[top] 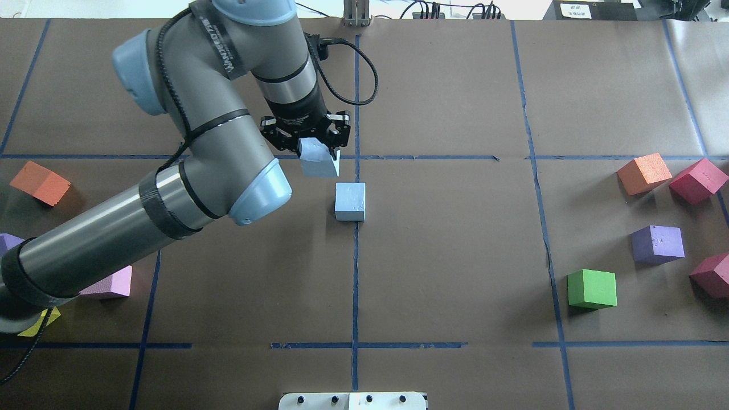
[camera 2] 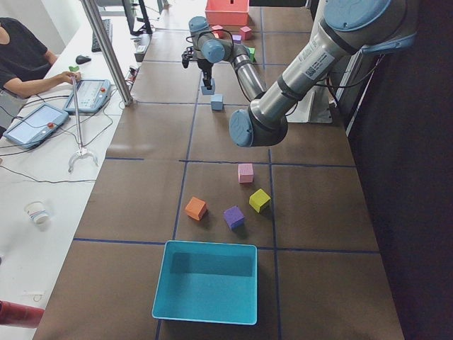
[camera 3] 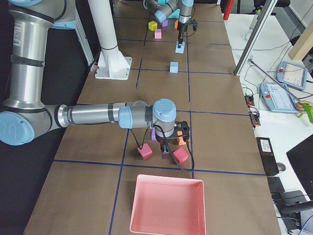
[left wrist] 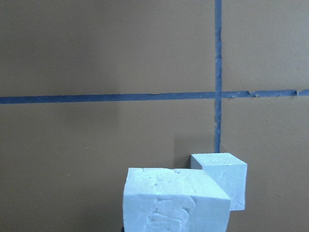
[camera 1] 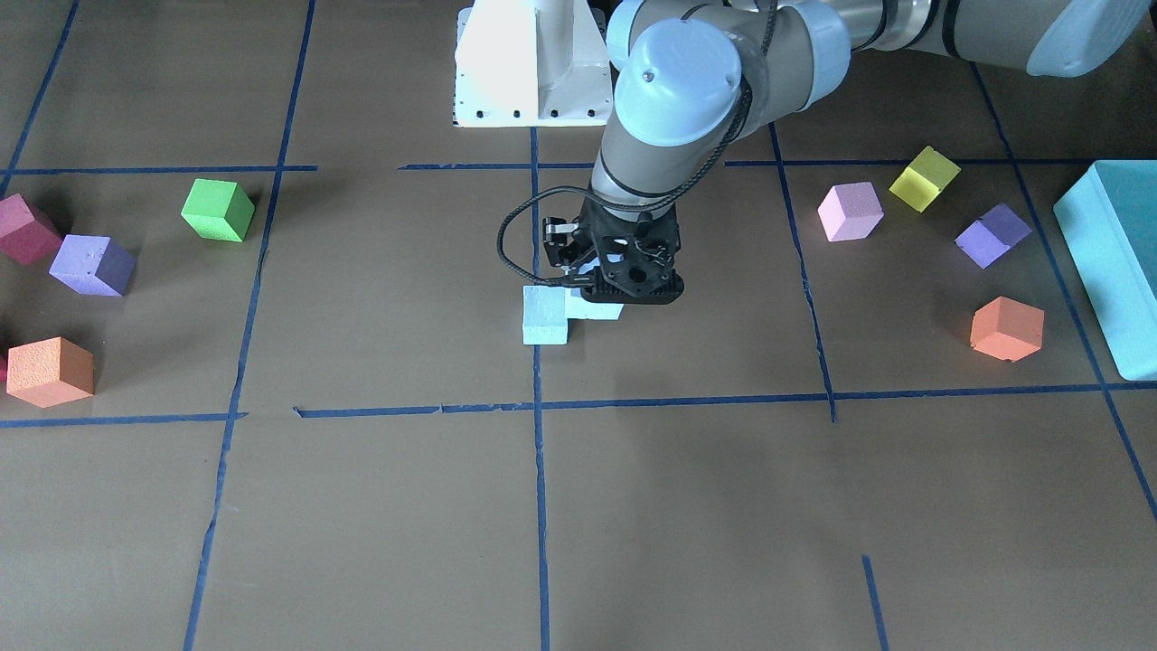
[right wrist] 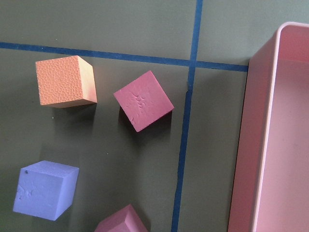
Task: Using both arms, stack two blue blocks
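Observation:
My left gripper (top: 310, 145) is shut on one pale blue block (top: 319, 161) and holds it well above the table near the centre. The second blue block (top: 349, 201) sits on the table on the centre tape line, just beside and below the held one, apart from it. In the left wrist view the held block (left wrist: 174, 200) is at the bottom, with the resting block (left wrist: 223, 181) just behind it to the right. In the front view the gripper (camera 1: 633, 285) hangs beside the resting block (camera 1: 545, 315). My right gripper (camera 3: 168, 147) shows only in the right side view, high over cubes; I cannot tell its state.
Green (top: 592, 288), purple (top: 658, 244), red (top: 698, 180) and orange (top: 644, 173) cubes lie on the right. Orange (top: 40, 182) and pink (top: 111, 283) cubes lie on the left. A teal tray (camera 1: 1112, 262) and a pink tray (camera 3: 168, 205) stand at the table's ends.

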